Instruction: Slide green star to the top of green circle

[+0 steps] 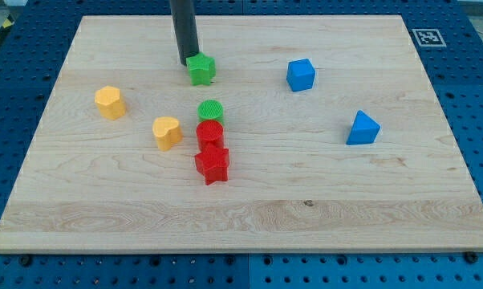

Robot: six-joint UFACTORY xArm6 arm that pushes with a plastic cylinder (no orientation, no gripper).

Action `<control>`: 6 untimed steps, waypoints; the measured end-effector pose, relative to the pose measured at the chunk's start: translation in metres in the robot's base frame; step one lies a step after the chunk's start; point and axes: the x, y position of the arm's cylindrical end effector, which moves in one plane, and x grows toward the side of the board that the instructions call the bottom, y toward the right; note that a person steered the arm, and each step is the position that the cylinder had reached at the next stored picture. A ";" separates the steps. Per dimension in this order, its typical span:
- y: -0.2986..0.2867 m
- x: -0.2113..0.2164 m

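The green star lies on the wooden board in the upper middle of the view. The green circle lies below it, a short gap apart and slightly to the right. My tip stands at the star's upper left edge, touching or almost touching it. The dark rod rises from there out of the view's top.
A red circle touches the green circle's lower side, with a red star below that. A yellow heart and a yellow hexagon-like block lie to the left. A blue cube and a blue triangle lie to the right.
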 end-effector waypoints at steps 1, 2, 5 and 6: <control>0.012 0.011; 0.026 0.014; 0.027 0.035; 0.039 0.023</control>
